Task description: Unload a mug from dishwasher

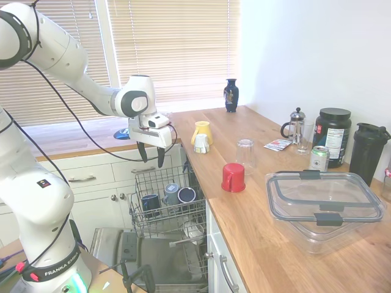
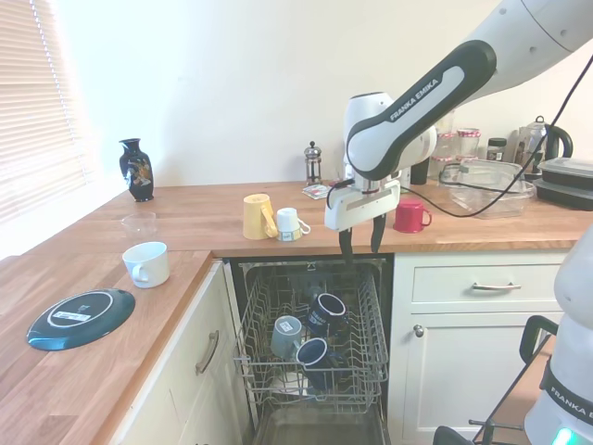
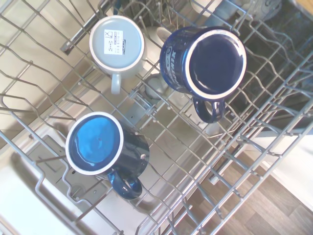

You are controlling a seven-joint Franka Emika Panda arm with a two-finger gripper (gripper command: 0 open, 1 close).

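Mug (image 3: 100, 147): the plain dark navy one. It lies tilted among the wires of the pull-out rack (image 1: 139, 223) of the open dishwasher (image 2: 278, 422), its base turned up and sideways, its handle on the low side. It sits near the front of the rack, just beside a grey-blue mug (image 3: 116, 44) that shows its base, and a little apart from a second dark mug with print on its side (image 3: 208, 61).

My gripper (image 1: 151, 155) hangs over the rack, well clear of the wires, fingers spread wide and holding nothing.

Step in hand, as I judge it: line up and come down.
- Centre over the plain mug, not the printed one; from above they look alike.
- Put one finger on each side of the outer wall, away from the handle.
- Match my wrist to the mug's tilt, so the glossy wall does not slip.
- Lift straight out of the wires before moving sideways.

Hard to make out:
- Both dark mugs show a pale edge in the wrist view; it may be glare.
- I cannot tell whether a wire passes through the handle.
- The lower rack is mostly hidden.
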